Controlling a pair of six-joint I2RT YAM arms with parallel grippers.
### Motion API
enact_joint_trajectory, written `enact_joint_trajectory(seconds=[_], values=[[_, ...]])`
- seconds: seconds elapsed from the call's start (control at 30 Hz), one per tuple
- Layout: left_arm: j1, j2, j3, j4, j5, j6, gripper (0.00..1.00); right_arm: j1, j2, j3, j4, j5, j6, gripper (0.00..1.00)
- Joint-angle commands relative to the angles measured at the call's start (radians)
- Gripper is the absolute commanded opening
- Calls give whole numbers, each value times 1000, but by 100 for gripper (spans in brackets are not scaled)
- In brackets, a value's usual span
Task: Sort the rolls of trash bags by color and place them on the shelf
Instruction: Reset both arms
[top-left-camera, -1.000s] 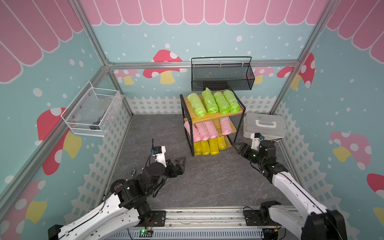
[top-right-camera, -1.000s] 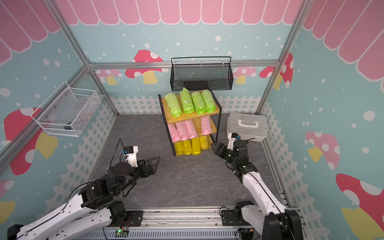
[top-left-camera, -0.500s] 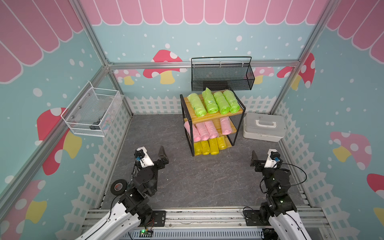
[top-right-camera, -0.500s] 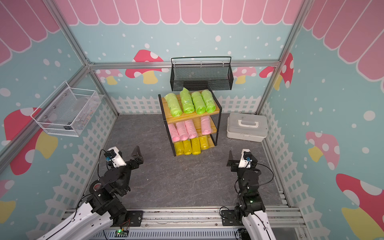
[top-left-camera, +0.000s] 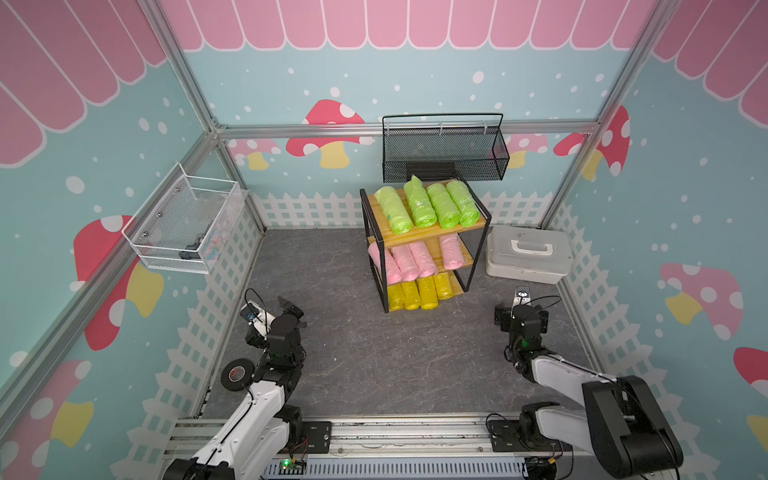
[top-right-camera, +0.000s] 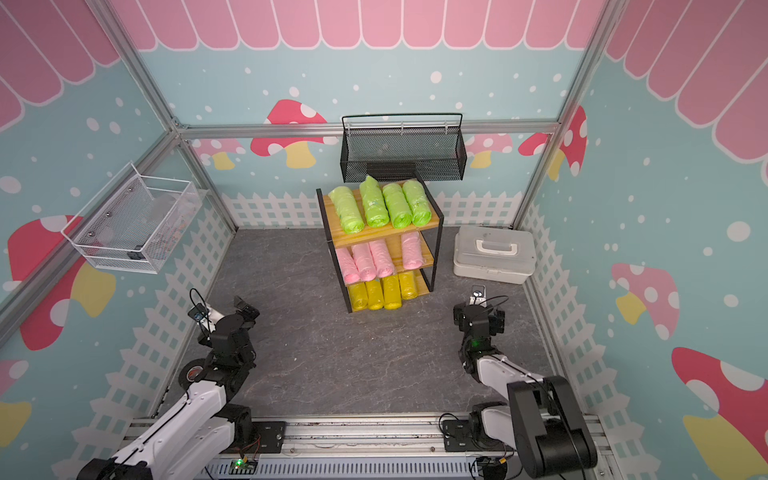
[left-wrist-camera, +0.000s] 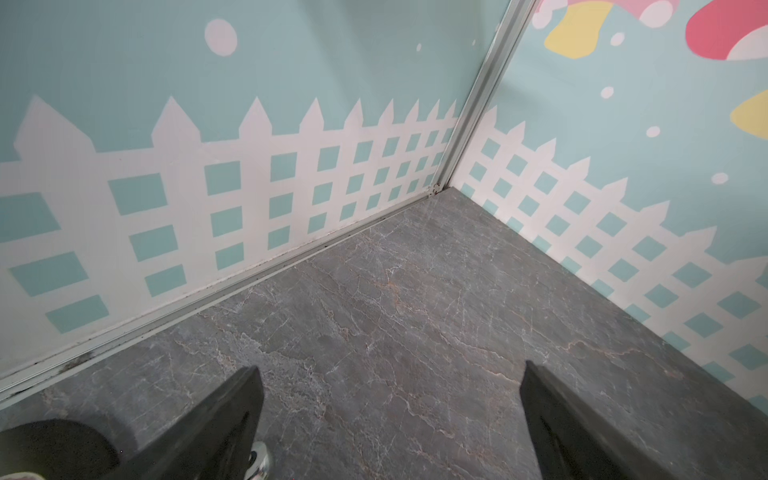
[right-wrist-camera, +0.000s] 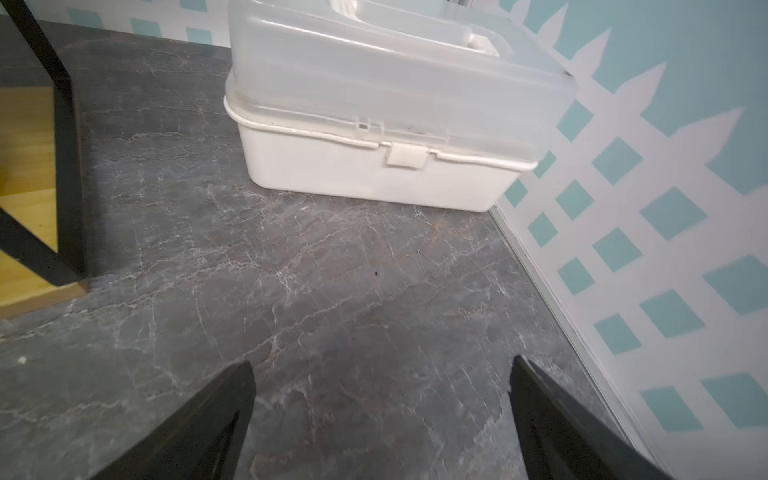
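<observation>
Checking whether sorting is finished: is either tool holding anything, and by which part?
Nothing is held. The left tool and right tool both stand open and empty; the rolls lie on the shelf.

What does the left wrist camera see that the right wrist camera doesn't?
Only the left wrist view shows the corner where two walls meet, with a metal post and painted mushrooms. Only the right wrist view shows the white box with its clear lid and a corner of the shelf. Both show the grey floor, the white picket-fence wall pattern, and an open gripper with nothing in it: the left gripper and the right gripper.
</observation>
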Motion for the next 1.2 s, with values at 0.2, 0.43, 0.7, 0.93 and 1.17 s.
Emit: enact_joint_trajectory(seconds=[0.2,0.43,0.7,0.93,1.17], values=[[67,278,46,267,122,132,99,-36,158,6,318,-201,-131,99],[122,400,82,350,210,189,99,-72,237,28,349,-299,-134,99],[127,523,70,549,265,258,99,-73,227,45,306,-323,-143,99],[14,714,133,675,372,476,99,-74,234,86,238,-308,-136,99],[36,660,149,549,381,419,99,-73,244,81,266,-311,-139,99]])
